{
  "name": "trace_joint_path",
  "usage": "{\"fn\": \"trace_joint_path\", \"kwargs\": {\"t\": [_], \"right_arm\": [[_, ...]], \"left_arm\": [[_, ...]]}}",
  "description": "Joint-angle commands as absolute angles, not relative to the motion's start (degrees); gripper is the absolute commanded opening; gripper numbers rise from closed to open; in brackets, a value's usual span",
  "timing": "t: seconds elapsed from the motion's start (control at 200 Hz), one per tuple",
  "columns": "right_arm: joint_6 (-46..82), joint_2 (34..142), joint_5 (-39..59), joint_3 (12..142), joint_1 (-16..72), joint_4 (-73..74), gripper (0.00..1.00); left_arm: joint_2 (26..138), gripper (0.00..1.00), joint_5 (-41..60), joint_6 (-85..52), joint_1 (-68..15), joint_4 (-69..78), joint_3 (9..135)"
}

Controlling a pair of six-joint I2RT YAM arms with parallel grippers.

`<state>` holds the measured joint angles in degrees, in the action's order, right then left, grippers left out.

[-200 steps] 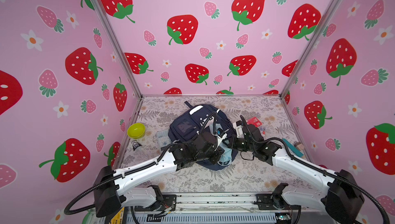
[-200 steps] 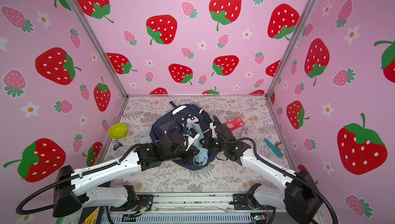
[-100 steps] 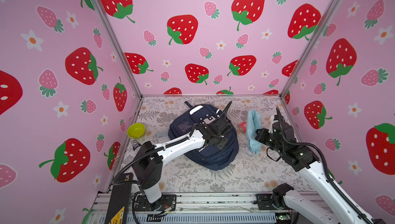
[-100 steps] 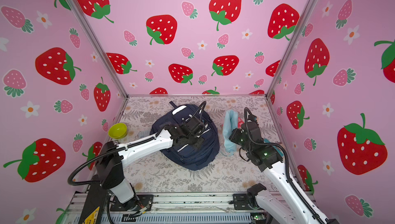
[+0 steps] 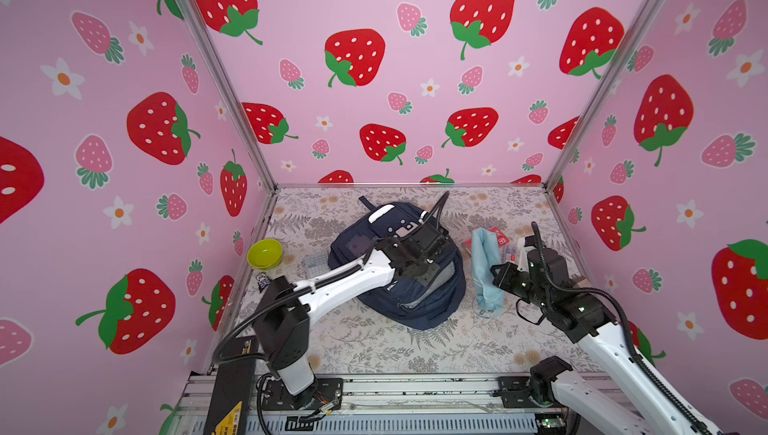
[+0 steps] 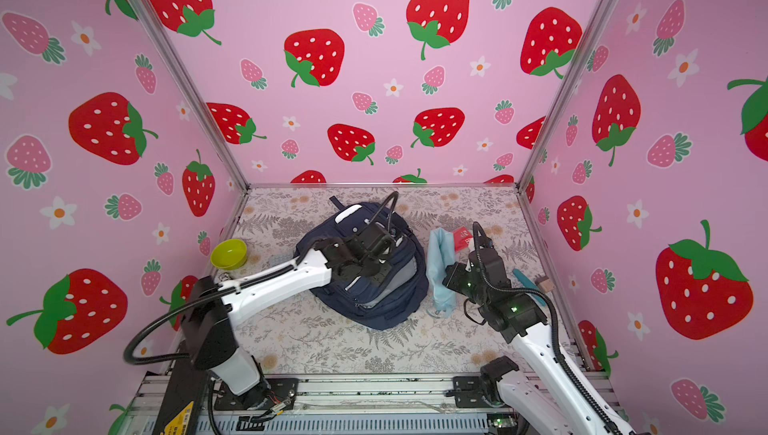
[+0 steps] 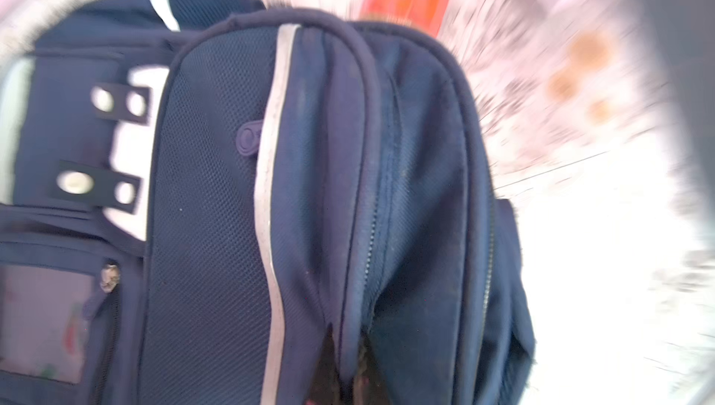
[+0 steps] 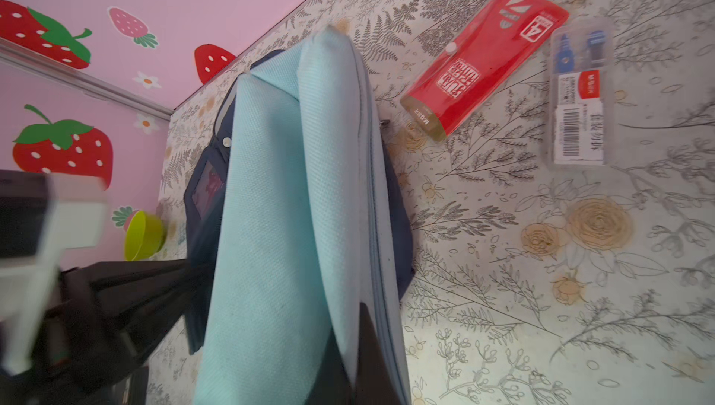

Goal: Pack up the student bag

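Jaws on the left gripper (image 7: 347, 368) are pressed together on a raised fold of the student bag (image 5: 415, 308), as you can see in the left wrist view, where the navy ridge runs down between the two dark fingers; jaws on the right gripper (image 5: 500, 278) pinch the light-blue pouch (image 5: 482, 262). Refer first to the table (image 5: 374, 350), which carries a grey floral cover and bears everything else. Locate the student bag at the middle of the table in both top views, lying flat with its top end toward the back wall (image 5: 374, 121); the left arm reaches over it from the left, and a strip of grey lining shows at an opening just beside the gripper. Find the light-blue pouch just to the right of the bag, standing on end in the grip; you cannot tell whether its lower end touches the table. Note the green bowl (image 5: 264, 253) at the left edge of the table, well apart from the bag. Beyond the pouch you see the red packet (image 8: 483, 62) lying flat, and just beside it the clear box (image 8: 580, 93) with a barcode label
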<state>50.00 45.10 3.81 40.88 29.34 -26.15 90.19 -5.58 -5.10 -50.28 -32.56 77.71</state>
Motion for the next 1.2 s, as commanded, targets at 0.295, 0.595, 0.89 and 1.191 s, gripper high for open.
{"fn": "trace_joint_path", "kwargs": {"t": [0.295, 0.595, 0.89, 1.191], "right_arm": [[58.14, 60.71, 17.14, 37.46, 33.97, 0.32, 0.00], [62.85, 81.74, 12.77, 42.81, 46.96, 14.33, 0.00], [63.55, 88.34, 12.27, 42.88, 52.80, 16.85, 0.00], [64.74, 81.30, 8.27, 31.25, 54.67, 15.57, 0.00]], "left_arm": [[74.14, 0.00, 28.71, -9.82, -38.53, -6.69, 63.10], [74.42, 0.00, 33.36, -12.83, -36.94, -2.33, 62.47], [74.79, 0.00, 36.79, -15.54, -33.17, 1.16, 59.88], [80.93, 0.00, 41.20, -17.88, -30.85, 5.37, 64.25]]}}
